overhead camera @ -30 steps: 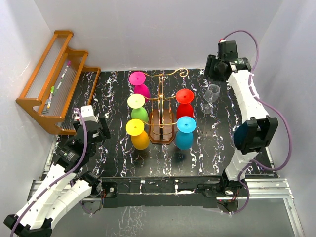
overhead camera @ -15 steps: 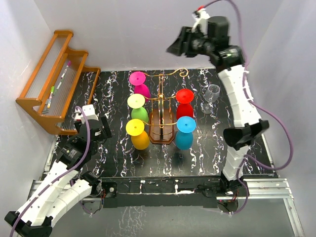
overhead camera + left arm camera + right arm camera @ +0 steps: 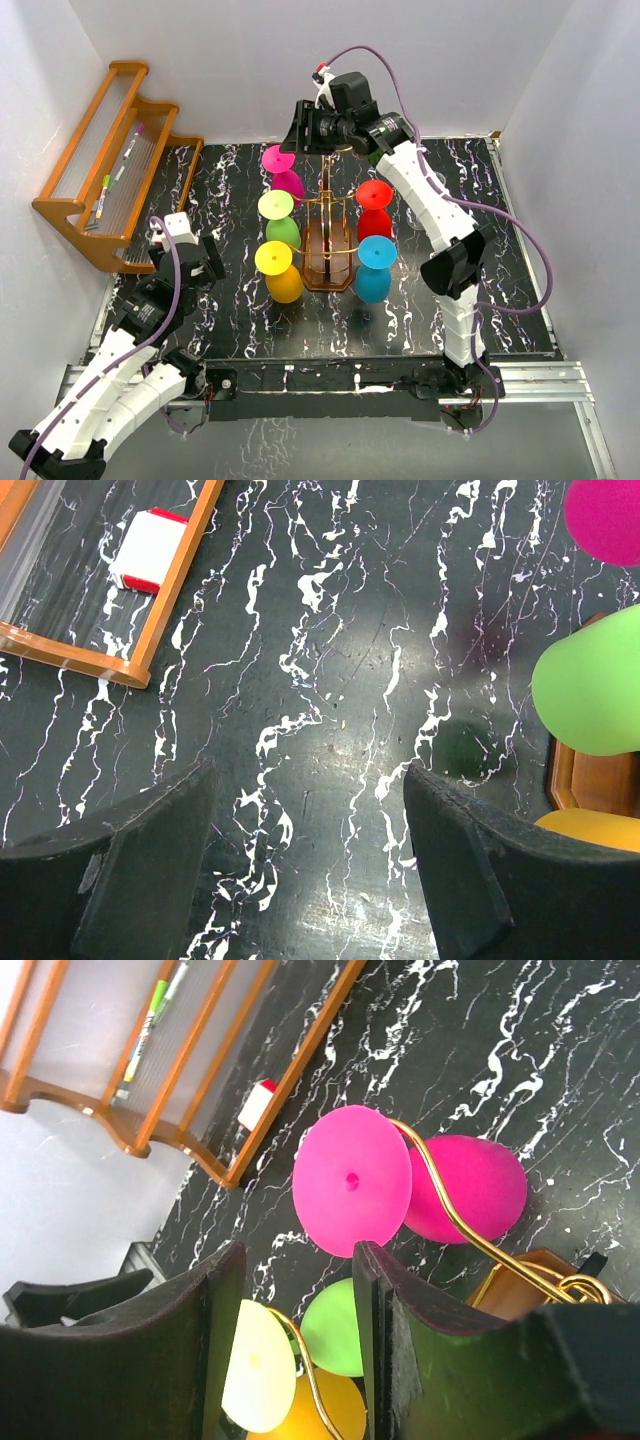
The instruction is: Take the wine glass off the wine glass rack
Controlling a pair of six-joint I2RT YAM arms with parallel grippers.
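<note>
The wine glass rack (image 3: 328, 205), with gold wire arms on a dark wooden base (image 3: 328, 268), stands mid-table. Hanging on it are a magenta glass (image 3: 283, 172), a green glass (image 3: 281, 222), a yellow-orange glass (image 3: 281, 273), a red glass (image 3: 375, 207) and a cyan glass (image 3: 375, 268). My right gripper (image 3: 298, 130) is open and empty, high over the magenta glass (image 3: 352, 1182), whose foot hangs on a gold wire arm (image 3: 470, 1230). My left gripper (image 3: 207, 268) is open and empty over bare table left of the rack (image 3: 310, 810).
An orange-brown stepped shelf (image 3: 110, 165) holding pens stands at the back left, and its corner shows in the left wrist view (image 3: 170, 590) with a white and red item (image 3: 150, 550). My right arm (image 3: 430, 210) arches over the table's right half.
My right arm has swung from the back right corner up and left, bringing its gripper above the magenta glass. The clear glass seen earlier is now hidden behind that arm. The left arm barely moved.
</note>
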